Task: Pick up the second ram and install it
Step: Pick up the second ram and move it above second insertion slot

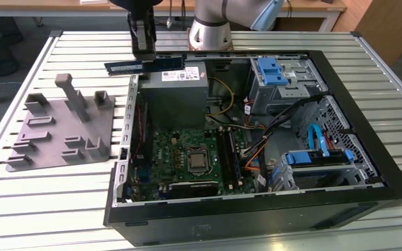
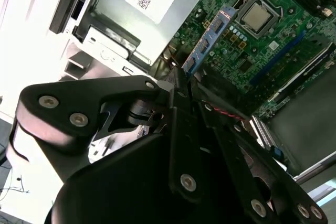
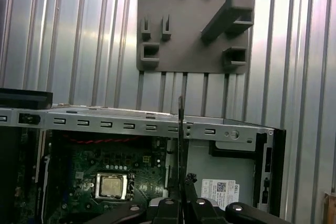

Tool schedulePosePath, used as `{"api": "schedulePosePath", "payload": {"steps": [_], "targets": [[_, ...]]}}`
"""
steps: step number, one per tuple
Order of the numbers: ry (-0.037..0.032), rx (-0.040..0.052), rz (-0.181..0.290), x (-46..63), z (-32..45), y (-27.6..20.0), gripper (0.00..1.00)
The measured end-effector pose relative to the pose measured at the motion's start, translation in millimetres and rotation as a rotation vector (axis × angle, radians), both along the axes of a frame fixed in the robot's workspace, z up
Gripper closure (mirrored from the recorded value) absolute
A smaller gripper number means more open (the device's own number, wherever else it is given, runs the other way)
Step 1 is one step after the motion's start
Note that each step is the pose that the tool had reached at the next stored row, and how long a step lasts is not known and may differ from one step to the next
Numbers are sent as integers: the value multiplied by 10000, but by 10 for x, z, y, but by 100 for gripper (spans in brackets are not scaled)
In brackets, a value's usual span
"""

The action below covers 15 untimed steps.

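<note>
In the exterior view my gripper (image 1: 143,54) hangs above the far left corner of the open computer case (image 1: 368,172), shut on the second ram (image 1: 145,66). That ram is a thin dark blue stick held level, above the case wall and the edge of the power supply (image 1: 175,90). The second wrist view shows the ram (image 2: 211,35) reaching out from my gripper (image 2: 182,80) over the motherboard (image 2: 273,45). Seen edge-on in the first wrist view, the ram (image 3: 180,140) is a thin dark line rising from my gripper (image 3: 181,203). The black memory slots (image 1: 227,154) lie beside the processor (image 1: 198,159).
A grey plastic tray (image 1: 61,125) with upright posts sits on the slatted metal table (image 1: 40,209) at the exterior view's left of the case. Inside the case are blue drive cages (image 1: 274,70), loose cables (image 1: 257,141) and a lower drive bay (image 1: 320,157).
</note>
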<state>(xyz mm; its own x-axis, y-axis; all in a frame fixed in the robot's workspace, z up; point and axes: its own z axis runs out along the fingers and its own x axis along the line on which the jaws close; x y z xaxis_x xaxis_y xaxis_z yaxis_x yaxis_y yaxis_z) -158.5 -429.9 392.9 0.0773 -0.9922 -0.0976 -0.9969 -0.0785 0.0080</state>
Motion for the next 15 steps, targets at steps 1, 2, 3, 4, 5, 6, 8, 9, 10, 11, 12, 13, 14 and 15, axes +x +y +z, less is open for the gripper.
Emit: {"api": "schedulePosePath", "payload": {"steps": [1,2,3,4,5,6,8,9,10,11,12,13,14,15], "targets": [[0,0,0,21,0,0,86],[0,0,1,43,0,0,86],[0,0,0,65,-1,0,86],[1,0,1,86,-1,0,86],[1,0,1,111,-1,0,86],[2,0,0,138,-3,0,86],[4,0,0,192,-4,0,86],[5,0,1,219,-5,0,86],[6,0,1,250,-6,0,86],[8,0,1,280,-7,0,86],[8,0,0,311,-9,0,86],[9,1,0,341,-10,0,86],[10,0,0,371,-10,0,86],[10,0,1,400,-11,0,86]]}}
